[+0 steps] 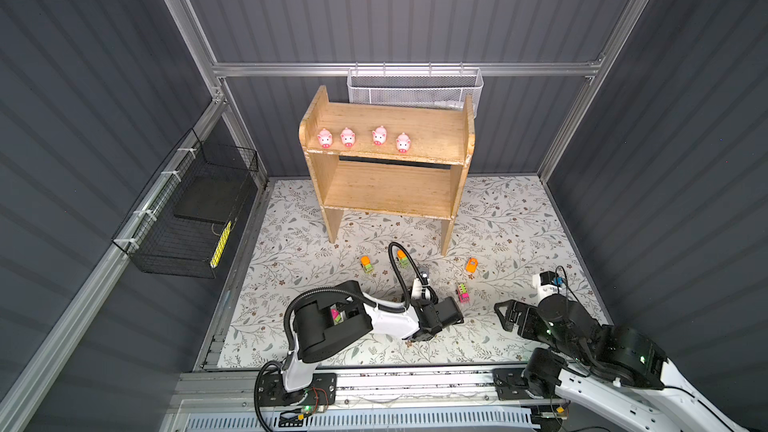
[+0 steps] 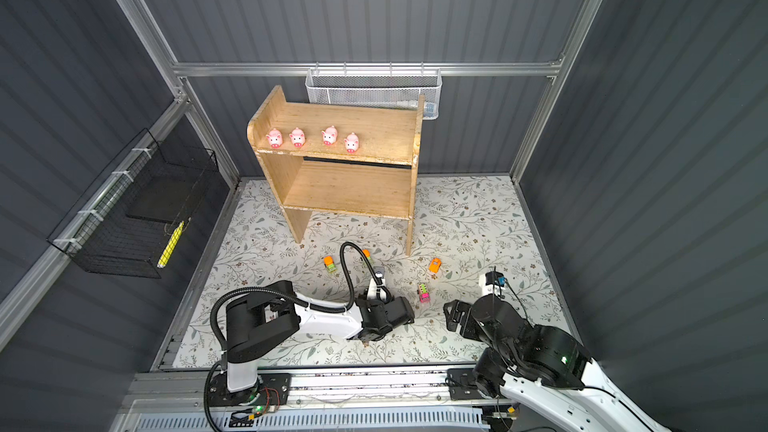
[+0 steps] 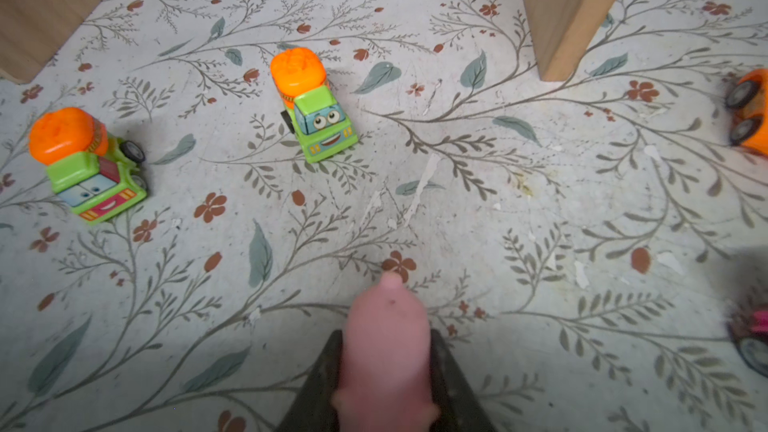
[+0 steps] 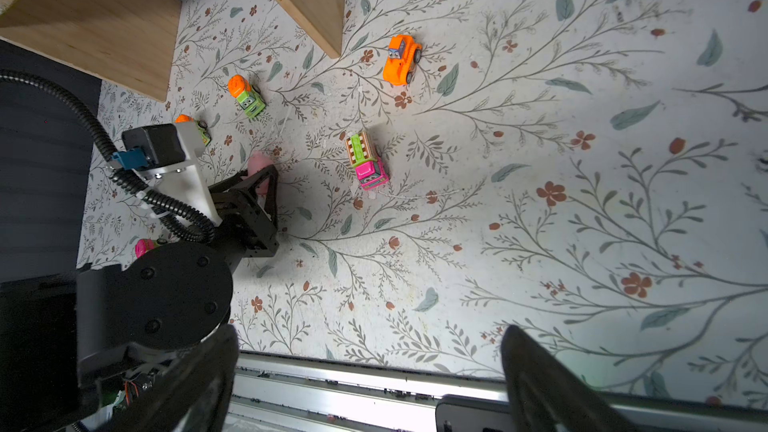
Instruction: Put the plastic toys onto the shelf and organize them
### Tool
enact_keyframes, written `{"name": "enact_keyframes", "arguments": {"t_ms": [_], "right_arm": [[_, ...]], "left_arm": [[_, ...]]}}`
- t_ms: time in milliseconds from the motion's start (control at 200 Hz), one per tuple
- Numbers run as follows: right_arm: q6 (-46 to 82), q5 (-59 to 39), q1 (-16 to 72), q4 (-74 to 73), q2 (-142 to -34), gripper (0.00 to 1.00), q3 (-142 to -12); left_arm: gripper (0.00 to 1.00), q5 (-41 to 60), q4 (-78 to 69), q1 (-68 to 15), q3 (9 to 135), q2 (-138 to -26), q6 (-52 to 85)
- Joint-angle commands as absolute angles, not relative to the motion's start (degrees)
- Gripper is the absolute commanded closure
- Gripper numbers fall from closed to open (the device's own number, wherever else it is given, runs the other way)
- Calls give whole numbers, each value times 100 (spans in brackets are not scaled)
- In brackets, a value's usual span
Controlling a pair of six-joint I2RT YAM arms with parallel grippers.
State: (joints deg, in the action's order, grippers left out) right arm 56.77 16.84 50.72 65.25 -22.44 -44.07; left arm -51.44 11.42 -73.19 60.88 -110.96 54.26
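Left wrist view: the left gripper (image 3: pixel 386 342) is pinching a pink pig (image 3: pixel 384 313).
Its jaws are pressing the pig's sides down by the floral mat (image 3: pixel 498 209); the right gripper (image 4: pixel 372 332) is hanging spread wide, holding nothing. Four pigs (image 1: pixel 348 137) are sitting on the upper tier of the shelf (image 1: pixel 386 193), and toy vehicles (image 4: pixel 368 160) are lying scattered on the mat in front.

A white mesh basket (image 1: pixel 415 87) hangs on the back rail; a black wire basket (image 1: pixel 187 218) hangs left of the floral table (image 1: pixel 519 218).
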Motion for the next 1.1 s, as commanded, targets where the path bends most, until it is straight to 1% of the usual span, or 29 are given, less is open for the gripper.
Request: {"name": "enact_keyframes", "arguments": {"t_ms": [0,105,385,605,890,1096], "right_arm": [[5644,1654,5075,6577,-2350,2,-4572],[5595,1636,5073,6535,-2433,2,-4639],[5555,1615,5072,6507,-2562,1,-4836],[5516,1679,5072,6576,-2648,1,-5030],[5400,1504,5073,6272,-3050,1,-5281],[5275,1468,5078,6087,-3274,1,-5531]], "left_arm": [[68,-4888,2219,-7363,6491,-10595,5604],[67,-4716,2662,-7390,6648,-10161,5612],[67,-4772,3852,-7437,7297,-9232,5456],[66,-4781,4395,-7462,7866,-8623,5069],[65,-4755,5702,-7501,9662,-8756,4618],[65,-4984,6529,-7528,11366,-9265,4118]]}}
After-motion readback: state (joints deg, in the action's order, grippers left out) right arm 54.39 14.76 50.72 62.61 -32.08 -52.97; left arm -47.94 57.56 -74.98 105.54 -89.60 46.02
